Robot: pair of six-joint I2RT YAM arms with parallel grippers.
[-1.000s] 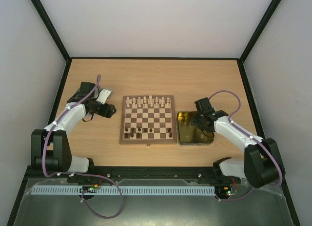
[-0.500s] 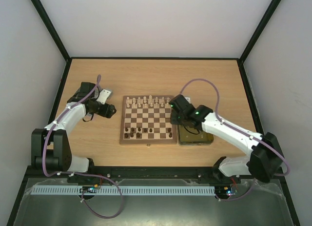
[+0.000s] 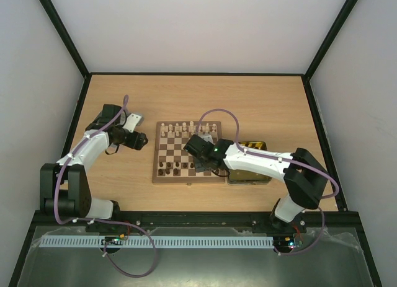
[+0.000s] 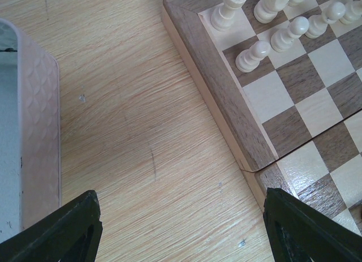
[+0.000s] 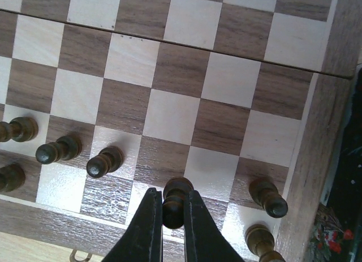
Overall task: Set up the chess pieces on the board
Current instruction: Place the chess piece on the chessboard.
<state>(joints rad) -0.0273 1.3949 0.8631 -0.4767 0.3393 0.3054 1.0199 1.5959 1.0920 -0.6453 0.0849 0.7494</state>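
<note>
Chess piece [image 5: 177,189], dark, pinched in right gripper [image 5: 172,208] over board [image 5: 319,160] by its near rim
Left gripper [image 4: 182,217] spread wide above table [image 4: 130,137] beside board's left rim

Black fingers on the right gripper [image 5: 171,201], and between them a dark brown piece [image 5: 177,187] with a glossy top. Under it the board [image 5: 169,117]: cream and walnut-brown checks, streaky grain, and a plain mid-brown rim. Just left of those fingers are more dark brown pawns [image 5: 104,162]. Over at the left gripper [image 4: 181,193], black fingers too. Ahead and to the right of them, pale cream pieces [image 4: 277,38] on the same checks. Beneath is the table [image 4: 141,132], honey-blond with fine wavy grain. To the gripper's left, the tin lid [image 4: 39,115], pale pinkish-grey with a faint embossed pattern.
</note>
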